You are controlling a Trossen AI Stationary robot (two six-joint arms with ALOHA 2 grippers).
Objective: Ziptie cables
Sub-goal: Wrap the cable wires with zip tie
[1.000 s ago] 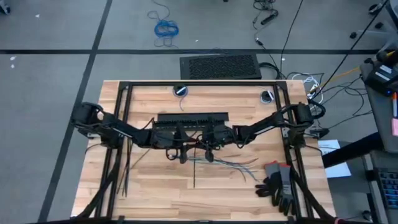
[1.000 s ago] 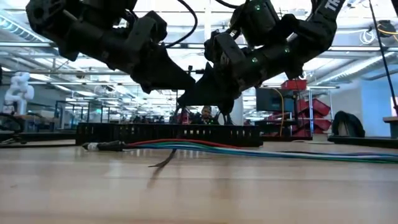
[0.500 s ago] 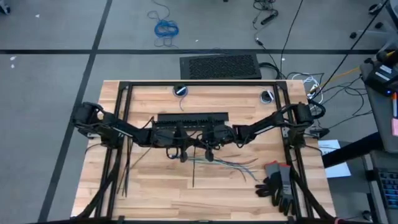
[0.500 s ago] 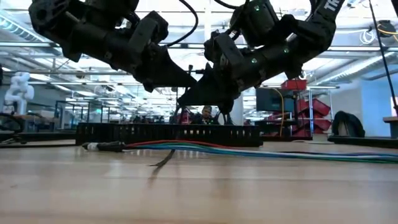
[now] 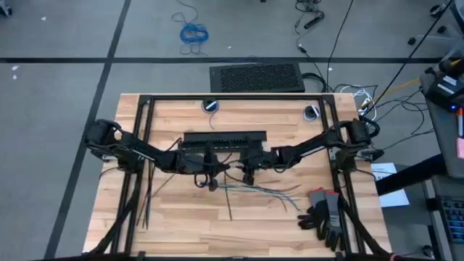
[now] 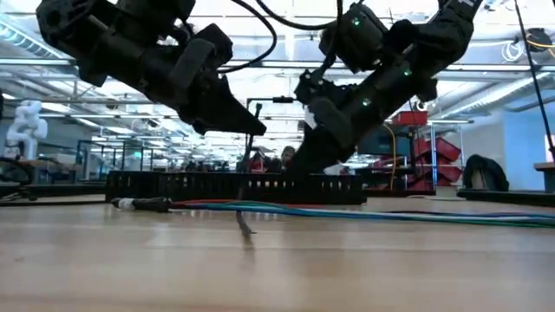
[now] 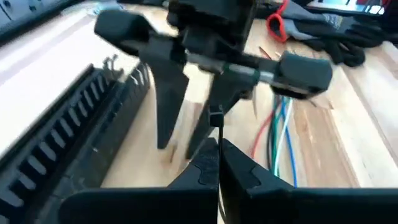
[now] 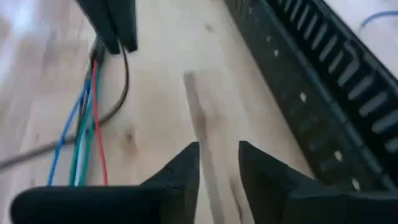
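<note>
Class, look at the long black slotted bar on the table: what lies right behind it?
Behind the slotted bar the top view shows bare wooden table and two small round discs. Both arms cover the bar's near edge, so nothing there can be checked.

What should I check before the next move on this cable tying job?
1. Left hand gripping the ziptie: ok, fingers shut on it.
2. Right hand free to take the strip: ok, fingers apart, nothing held.
3. Ziptie looped around the wires: not ok, they lie loose and splayed on the table.
4. Ziptie tail passing under the wires: cannot tell.
5. Gloves clear of the work: ok, off by the table's right edge.
</note>
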